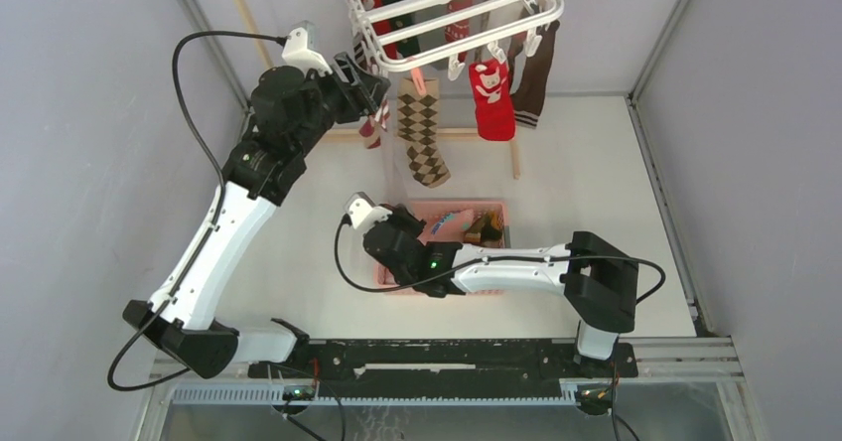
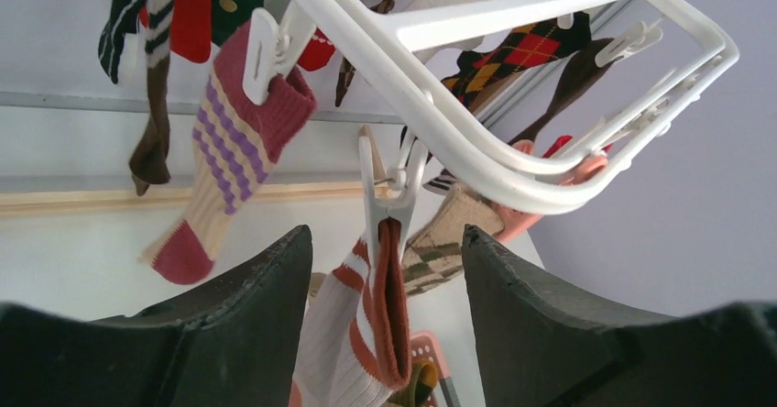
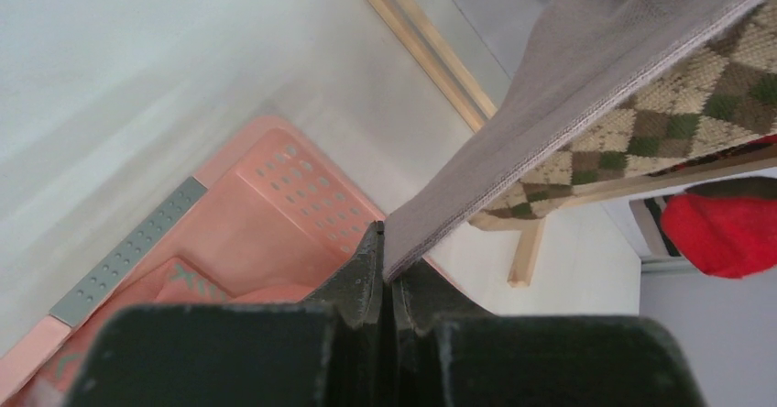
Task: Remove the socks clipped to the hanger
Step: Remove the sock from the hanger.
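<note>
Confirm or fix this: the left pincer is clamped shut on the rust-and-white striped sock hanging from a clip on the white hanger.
One thing is wrong. The left pincer is open, not clamped shut: the left wrist view shows its fingers apart on either side of the rust-and-white striped sock. That sock does hang from a clip on the white hanger.

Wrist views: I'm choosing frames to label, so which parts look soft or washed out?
Left wrist: the white hanger is bright, nearly washed out; the left fingers are dark. Right wrist: the right fingers are dim and soft; the grey sock weave is crisp.
</note>
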You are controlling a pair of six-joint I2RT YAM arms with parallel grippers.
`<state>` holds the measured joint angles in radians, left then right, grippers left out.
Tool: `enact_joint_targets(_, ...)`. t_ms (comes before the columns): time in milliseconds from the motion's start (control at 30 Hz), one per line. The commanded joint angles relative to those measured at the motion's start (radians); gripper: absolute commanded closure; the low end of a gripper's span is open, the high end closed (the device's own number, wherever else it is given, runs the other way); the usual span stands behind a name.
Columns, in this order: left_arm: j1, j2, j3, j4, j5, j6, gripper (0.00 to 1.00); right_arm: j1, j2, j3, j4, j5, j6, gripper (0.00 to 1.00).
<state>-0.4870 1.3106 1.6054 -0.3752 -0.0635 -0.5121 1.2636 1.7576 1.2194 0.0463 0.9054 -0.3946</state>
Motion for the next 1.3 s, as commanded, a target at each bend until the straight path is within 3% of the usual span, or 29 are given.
enact_joint_targets(0,-0.007,-0.051,-0.027,0.054,0.031,0.013,0.34,-0.004,-0.046,-0.003,0.004,-0.004,0.015,0.96)
enact_joint_targets(600,-0.035,0.062,0.131,-0.019,-0.036,0.024,0.42,-0.006,-0.014,0.012,0.008,-0.003,0.025,0.96)
enact_joint_targets(1267,-0.067,0.125,0.192,-0.02,-0.111,0.053,0.51,-0.016,-0.002,0.012,0.0,-0.027,0.048,0.96)
